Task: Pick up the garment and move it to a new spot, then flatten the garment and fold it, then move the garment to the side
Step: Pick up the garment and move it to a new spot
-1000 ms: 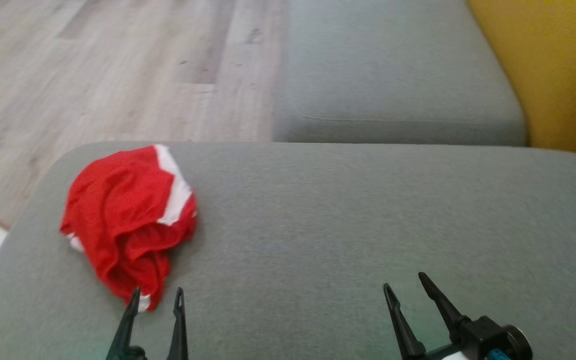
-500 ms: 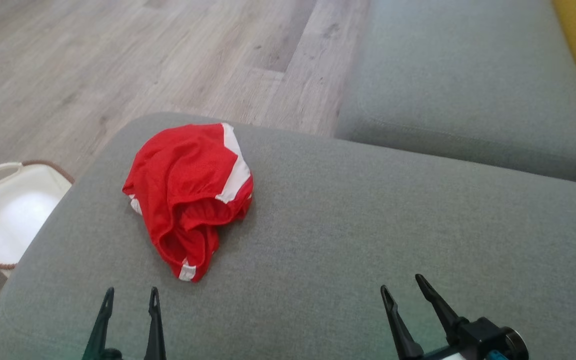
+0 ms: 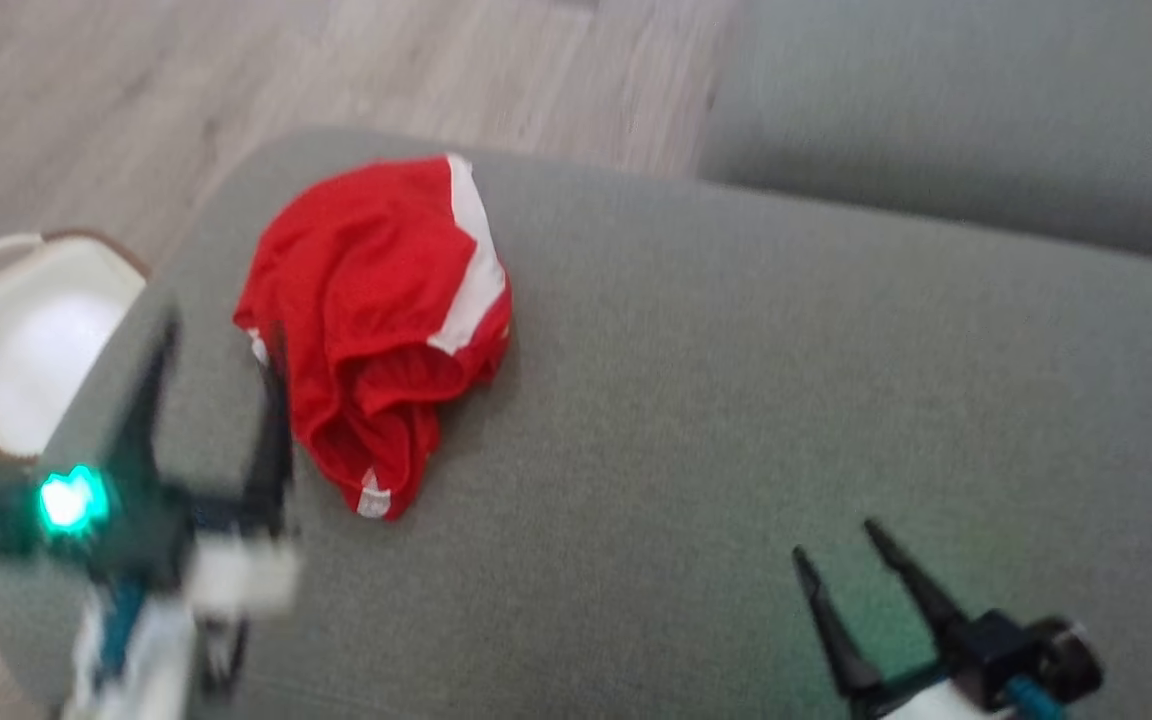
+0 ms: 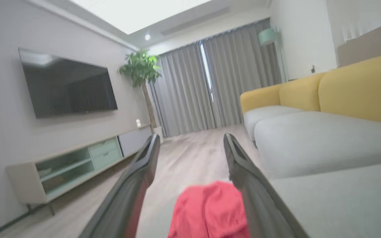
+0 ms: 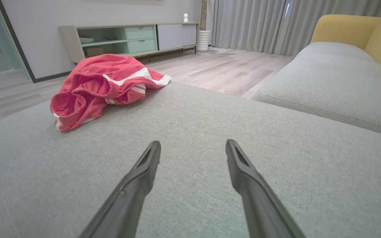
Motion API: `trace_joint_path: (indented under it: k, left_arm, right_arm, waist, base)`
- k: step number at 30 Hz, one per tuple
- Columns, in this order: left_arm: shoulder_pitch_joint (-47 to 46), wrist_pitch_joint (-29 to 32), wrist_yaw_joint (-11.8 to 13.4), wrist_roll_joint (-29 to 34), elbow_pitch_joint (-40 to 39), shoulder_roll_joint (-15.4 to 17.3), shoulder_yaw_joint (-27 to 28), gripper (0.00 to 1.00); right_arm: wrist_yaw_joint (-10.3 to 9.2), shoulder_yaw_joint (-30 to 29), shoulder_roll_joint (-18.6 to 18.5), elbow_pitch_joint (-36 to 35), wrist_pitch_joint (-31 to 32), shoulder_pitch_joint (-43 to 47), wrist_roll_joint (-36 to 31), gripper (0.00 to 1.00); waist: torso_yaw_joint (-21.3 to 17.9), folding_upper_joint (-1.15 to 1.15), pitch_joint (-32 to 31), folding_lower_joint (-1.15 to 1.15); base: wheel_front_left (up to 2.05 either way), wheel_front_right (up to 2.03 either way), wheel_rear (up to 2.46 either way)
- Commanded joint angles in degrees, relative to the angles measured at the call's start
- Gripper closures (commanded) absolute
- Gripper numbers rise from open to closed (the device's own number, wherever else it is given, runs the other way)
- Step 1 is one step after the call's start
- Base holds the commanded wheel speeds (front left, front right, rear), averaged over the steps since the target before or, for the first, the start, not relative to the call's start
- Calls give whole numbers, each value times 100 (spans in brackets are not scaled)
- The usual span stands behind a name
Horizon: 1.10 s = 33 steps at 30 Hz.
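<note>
- The red garment (image 3: 376, 310) with white stripes lies crumpled on the grey seat cushion (image 3: 736, 400), near its far left corner.
- The left gripper (image 3: 226, 330) is blurred in the head view. Its two dark fingers are spread apart and hold nothing. The tips are just beside the garment's left edge, and I cannot tell whether they touch the cloth.
- In the left wrist view the garment sits low between that gripper's two fingers.
- The right gripper (image 3: 834, 540) hangs over bare cushion at the lower right, fingers apart and empty, well apart from the garment.
- A white basket (image 3: 26, 340) stands on the wooden floor (image 3: 86, 100) beside the cushion's left end.
- A second grey cushion (image 3: 936, 100) lies beyond the first, at the upper right.
</note>
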Motion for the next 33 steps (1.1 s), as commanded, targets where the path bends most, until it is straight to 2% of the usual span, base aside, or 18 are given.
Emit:
trace_joint_path:
  k: [1, 6, 14, 20, 24, 25, 26, 29, 33]
  left_arm:
    - [-709, -46, -52, 36, -150, 160, 207, 0]
    - [-2303, 57, -285, 48, 679, 324, 178, 0]
    - [-4452, 1142, -555, 59, 3164, 280, -17, 0]
    - [-5225, 1909, -559, -95, 4873, 120, 6, 0]
    - [-5434, 2124, -470, -163, 5669, 104, 42, 0]
    - [-5479, 2033, -459, -182, 5751, 82, 44, 43]
    - [-5524, 1868, -424, -194, 5792, 74, 51, 100]
    - [-5707, 1250, -492, -216, 5942, 25, -11, 100]
    - [-5915, 743, -589, -198, 6029, 40, -111, 100]
  right_arm:
    - [43, 87, -216, -253, -78, -411, -60, 0]
    - [43, 149, -681, -396, -78, -642, -59, 0]
    - [43, 199, -1242, -710, -78, -748, -27, 0]
    - [43, 194, -1438, -962, -78, -684, 31, 0]
    - [43, 161, -1518, -1040, -78, -705, 41, 0]
    - [43, 136, -1521, -1048, -78, -703, 46, 0]
    - [43, 113, -1522, -1051, -78, -697, 50, 0]
    - [43, 62, -1487, -990, -78, -662, 61, 0]
    - [43, 182, -1365, -902, -78, -704, 79, 0]
  waist:
    - [-30, 0, 497, -1]
    - [-73, 0, 1171, -1]
    - [-209, 0, 1983, -1]
    - [-305, 0, 2349, -1]
    - [-343, 0, 2492, -1]
    - [-337, 0, 2506, -1]
    - [-325, 0, 2514, -1]
    - [-238, 0, 2421, -1]
    - [-212, 0, 2123, -1]
  base:
    - [0, 0, 0]
    - [0, 0, 0]
    - [0, 0, 0]
    - [0, 0, 0]
    - [0, 0, 0]
    - [0, 0, 0]
    - [0, 0, 0]
    - [0, 0, 0]
    - [0, 0, 0]
